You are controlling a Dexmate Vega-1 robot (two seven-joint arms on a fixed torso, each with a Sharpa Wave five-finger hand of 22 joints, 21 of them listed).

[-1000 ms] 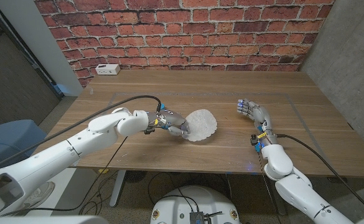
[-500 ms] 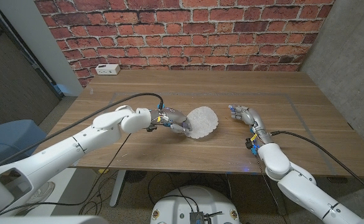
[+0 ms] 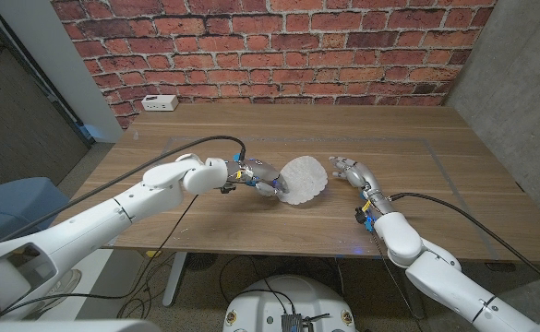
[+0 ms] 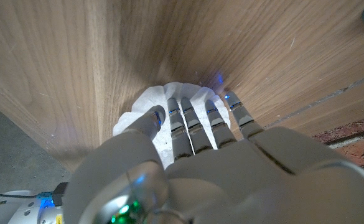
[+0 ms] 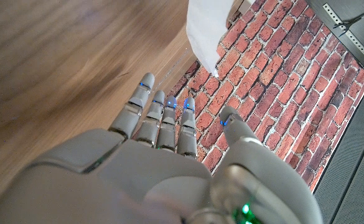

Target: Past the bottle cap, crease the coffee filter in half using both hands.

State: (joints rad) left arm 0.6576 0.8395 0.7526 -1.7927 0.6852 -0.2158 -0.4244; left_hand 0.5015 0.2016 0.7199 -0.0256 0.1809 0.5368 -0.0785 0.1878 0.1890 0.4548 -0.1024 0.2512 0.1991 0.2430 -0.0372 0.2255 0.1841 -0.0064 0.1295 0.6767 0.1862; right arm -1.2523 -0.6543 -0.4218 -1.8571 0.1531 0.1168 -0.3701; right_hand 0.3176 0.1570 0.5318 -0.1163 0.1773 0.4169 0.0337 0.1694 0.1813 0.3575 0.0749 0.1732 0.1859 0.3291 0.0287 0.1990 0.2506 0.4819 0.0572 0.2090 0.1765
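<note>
Here the coffee filter [image 3: 303,177], white and ruffled, sits mid-tabletop [image 3: 436,198] with its near-left edge lifted off the wood. The left robot hand [image 3: 258,179] is at that edge of the filter; in the left wrist view its fingers [image 4: 188,127] lie over the filter [image 4: 145,107] and the thumb comes in from the side, so it appears to pinch the rim. The right robot hand [image 3: 350,168] is just beside the filter on the opposite side, not touching it, fingers [image 5: 160,115] extended and slightly apart, holding nothing. A white power strip [image 3: 161,103] lies well beyond the filter, near the brick wall [image 3: 270,46].
</note>
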